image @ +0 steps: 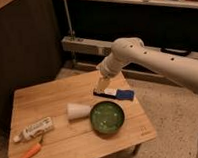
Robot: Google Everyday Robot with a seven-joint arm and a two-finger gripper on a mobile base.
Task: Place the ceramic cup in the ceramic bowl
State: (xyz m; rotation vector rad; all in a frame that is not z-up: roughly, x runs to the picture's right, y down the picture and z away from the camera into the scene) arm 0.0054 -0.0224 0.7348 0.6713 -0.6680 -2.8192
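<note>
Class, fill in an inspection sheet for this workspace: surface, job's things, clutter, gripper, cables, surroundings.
Surface: wooden table, small, light wood.
Job's things: ceramic cup lying on its side beside the ceramic bowl, not in it; the bowl holds nothing.
Clutter: toothpaste tube and orange carrot-like item at one corner; blue-and-white object near the far edge.
Gripper: gripper high over the blue-and-white object, away from the cup.
Cables: nothing seen.
Surroundings: metal rail behind; speckled floor.
</note>
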